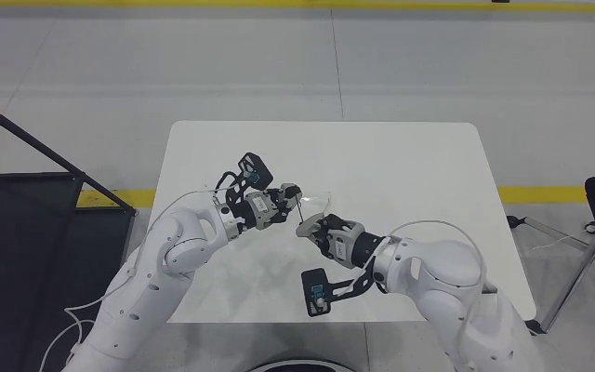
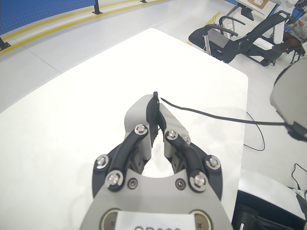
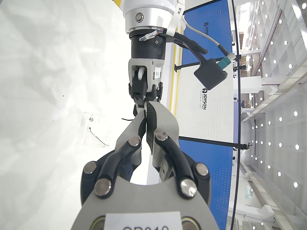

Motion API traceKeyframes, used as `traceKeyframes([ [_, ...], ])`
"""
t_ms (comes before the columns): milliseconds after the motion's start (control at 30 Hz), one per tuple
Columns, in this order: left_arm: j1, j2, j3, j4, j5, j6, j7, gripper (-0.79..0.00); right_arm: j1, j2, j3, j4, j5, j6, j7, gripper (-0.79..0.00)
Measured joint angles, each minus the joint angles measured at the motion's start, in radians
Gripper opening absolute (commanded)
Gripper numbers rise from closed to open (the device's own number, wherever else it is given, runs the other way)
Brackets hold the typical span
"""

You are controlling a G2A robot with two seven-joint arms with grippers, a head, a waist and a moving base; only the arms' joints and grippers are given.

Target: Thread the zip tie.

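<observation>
The white desk (image 1: pixel 409 167) is taking up the middle of the top view, and both pincers are meeting above its centre. The left pincer (image 2: pixel 155 106) is squeezing together on the black zip tie (image 2: pixel 215 116) at its head (image 2: pixel 156 94), which is poking out past the fingertips. The right pincer (image 3: pixel 144 118) is clamping the strap farther along, toward the right edge of the left wrist view. The strap's pointed tip is hovering just beside the head, not yet through it.

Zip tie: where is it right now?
In the top view, the zip tie is held above the middle of the white table. It runs between the left pincer and the right pincer, both shut on it.
</observation>
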Motion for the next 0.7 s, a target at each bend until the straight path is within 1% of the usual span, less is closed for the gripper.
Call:
traceKeyframes([
  [433, 0.0, 0.0, 0.0, 0.0, 0.0, 0.0, 0.0, -0.785, 0.002, 0.002, -0.002, 0.003, 0.012, 0.018, 0.012, -0.785],
  [700, 0.0, 0.0, 0.0, 0.0, 0.0, 0.0, 0.0, -0.785, 0.007, 0.004, -0.006, 0.007, 0.018, 0.013, 0.018, -0.785],
])
